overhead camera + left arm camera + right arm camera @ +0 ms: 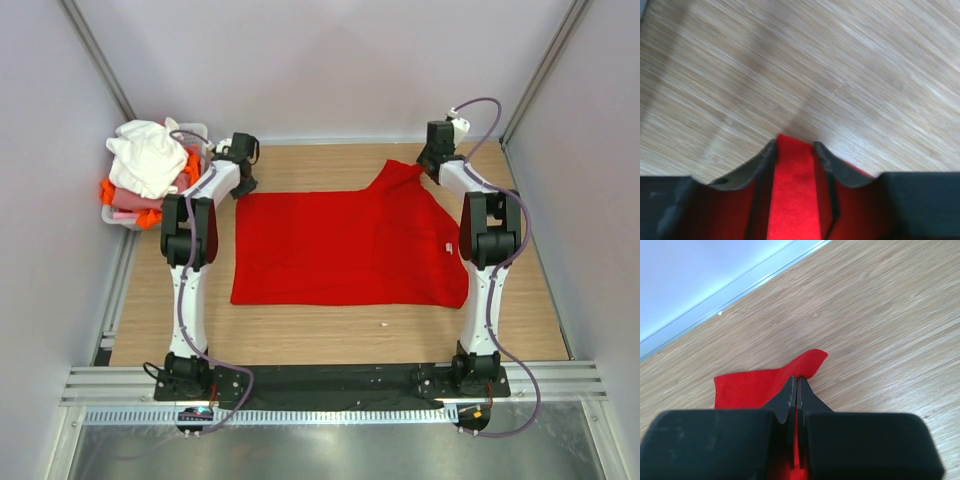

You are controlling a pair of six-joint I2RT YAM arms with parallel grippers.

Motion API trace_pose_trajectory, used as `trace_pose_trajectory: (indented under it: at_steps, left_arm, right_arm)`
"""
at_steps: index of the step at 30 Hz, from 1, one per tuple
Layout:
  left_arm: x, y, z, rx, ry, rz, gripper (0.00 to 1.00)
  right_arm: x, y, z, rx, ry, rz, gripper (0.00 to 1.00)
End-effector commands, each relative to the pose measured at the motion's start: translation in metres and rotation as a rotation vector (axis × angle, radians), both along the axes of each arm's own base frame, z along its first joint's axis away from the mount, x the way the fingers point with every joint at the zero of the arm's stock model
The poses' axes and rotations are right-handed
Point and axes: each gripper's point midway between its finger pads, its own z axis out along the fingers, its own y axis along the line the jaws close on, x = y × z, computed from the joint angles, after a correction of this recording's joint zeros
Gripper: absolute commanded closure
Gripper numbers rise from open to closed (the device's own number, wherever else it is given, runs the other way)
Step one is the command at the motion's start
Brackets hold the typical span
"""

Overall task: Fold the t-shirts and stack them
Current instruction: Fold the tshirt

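Note:
The red t-shirt (pixel 340 250) lies spread flat on the wooden table. My left gripper (pixel 243 186) is at its far left corner; in the left wrist view the gripper (pixel 795 146) has its jaws a little apart, with the red cloth (pixel 792 190) lying between the fingers. My right gripper (pixel 428 166) is at the far right corner, which is pulled up off the table. In the right wrist view the gripper (pixel 797 380) is shut on the red cloth (pixel 750 385). White (pixel 148 155), pink (pixel 132 198) and orange (pixel 150 216) shirts are piled at far left.
The white slotted basket (pixel 197 129) holding the piled shirts stands at the table's far left corner, close beside my left arm. A small white speck (pixel 384 323) lies on the wood (pixel 330 335) near the shirt's front edge. Walls enclose three sides.

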Motion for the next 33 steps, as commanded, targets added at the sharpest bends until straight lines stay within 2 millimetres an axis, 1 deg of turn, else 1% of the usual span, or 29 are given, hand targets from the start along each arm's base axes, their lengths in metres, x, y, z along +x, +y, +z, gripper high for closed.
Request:
trace_pose_trajectory:
  at_steps: [1,3,4,5,6,7,8,10,11,13,14,15,16,17,18,19,20,21,22,23,24,25,26,27,28,29,30,31,33]
  left_arm:
    - [0.004,-0.004,-0.015,-0.029,0.013,-0.007,0.71]
    - [0.004,-0.004,-0.014,-0.027,0.011,-0.010,0.84]
    - [0.005,-0.004,-0.012,-0.029,0.007,-0.013,0.88]
    - [0.003,-0.004,-0.012,-0.028,0.013,-0.016,0.95]
    - [0.004,-0.005,-0.011,-0.030,0.011,-0.020,1.00]
    - [0.002,-0.006,-0.009,-0.035,0.010,-0.024,1.00]
    - [0.001,-0.007,-0.008,-0.044,0.013,-0.029,1.00]
    - [-0.006,-0.009,-0.006,-0.051,0.032,-0.029,1.00]
    - [-0.008,-0.012,0.001,-0.064,0.030,-0.036,1.00]
    - [-0.013,-0.012,0.011,-0.062,0.037,-0.042,1.00]
    - [-0.014,-0.014,0.022,-0.069,0.022,-0.054,1.00]
    - [-0.016,-0.022,0.026,-0.095,0.025,-0.089,1.00]
    - [-0.020,-0.023,0.026,-0.089,0.033,-0.100,1.00]
    - [-0.022,-0.024,0.036,-0.082,0.022,-0.119,1.00]
    - [-0.025,-0.028,0.039,-0.078,0.023,-0.130,1.00]
    - [-0.032,-0.027,0.036,-0.075,0.037,-0.133,1.00]
    - [-0.035,-0.026,0.039,-0.080,0.037,-0.130,1.00]
    - [-0.038,-0.029,0.046,-0.097,0.026,-0.136,1.00]
    - [-0.044,-0.030,0.044,-0.111,0.038,-0.141,1.00]
    - [-0.048,-0.032,0.044,-0.123,0.042,-0.149,1.00]
    - [-0.049,-0.036,0.056,-0.139,0.014,-0.160,1.00]
    - [-0.052,-0.037,0.056,-0.146,0.015,-0.165,1.00]
    - [-0.061,-0.035,0.051,-0.143,0.032,-0.166,1.00]
    - [-0.063,-0.033,0.054,-0.138,0.026,-0.167,1.00]
    - [-0.067,-0.032,0.061,-0.136,0.012,-0.167,1.00]
    - [-0.074,-0.029,0.056,-0.128,0.028,-0.164,1.00]
    - [-0.077,-0.027,0.056,-0.123,0.032,-0.164,1.00]
    - [-0.081,-0.025,0.061,-0.115,0.022,-0.161,1.00]
    - [-0.091,-0.022,0.056,-0.107,0.037,-0.162,1.00]
  right_arm:
    - [0.010,-0.001,0.053,0.022,-0.121,-0.005,0.99]
    - [0.011,0.002,0.055,0.028,-0.128,0.009,0.99]
    - [0.011,0.004,0.055,0.033,-0.130,0.021,0.99]
    - [0.012,0.009,0.061,0.040,-0.146,0.051,0.98]
    - [0.012,0.012,0.061,0.045,-0.149,0.067,0.98]
    - [0.012,0.016,0.061,0.053,-0.152,0.089,0.98]
    - [0.016,0.026,0.071,0.073,-0.187,0.138,0.99]
    - [0.015,0.039,0.085,0.066,-0.213,0.201,0.98]
    - [0.015,0.052,0.094,0.064,-0.236,0.252,0.99]
    - [0.012,0.063,0.109,0.027,-0.255,0.302,0.99]
    - [0.010,0.067,0.112,0.020,-0.257,0.324,0.98]
    - [0.006,0.078,0.112,0.014,-0.251,0.356,0.98]
    - [0.001,0.080,0.122,0.002,-0.259,0.368,0.99]
    - [-0.004,0.083,0.122,0.001,-0.239,0.377,0.98]
    - [-0.011,0.086,0.122,-0.005,-0.229,0.385,0.99]
    - [-0.021,0.085,0.136,-0.020,-0.230,0.385,0.98]
    - [-0.033,0.085,0.131,-0.024,-0.204,0.388,0.98]
    - [-0.040,0.087,0.136,-0.028,-0.206,0.395,0.98]
    - [-0.052,0.086,0.157,-0.034,-0.235,0.397,0.98]
    - [-0.061,0.086,0.152,-0.039,-0.213,0.402,0.99]
    - [-0.068,0.086,0.154,-0.043,-0.206,0.409,0.98]
    - [-0.076,0.088,0.157,-0.054,-0.201,0.408,0.99]
    - [-0.087,0.087,0.166,-0.070,-0.200,0.414,0.99]
    - [-0.097,0.088,0.160,-0.076,-0.180,0.421,0.99]
    - [-0.105,0.089,0.161,-0.083,-0.176,0.424,0.99]
    - [-0.112,0.087,0.157,-0.093,-0.158,0.411,0.99]
    - [-0.125,0.084,0.160,-0.095,-0.160,0.406,0.99]
    - [-0.132,0.083,0.159,-0.098,-0.152,0.397,0.99]
    - [-0.151,0.077,0.158,-0.095,-0.149,0.381,0.98]
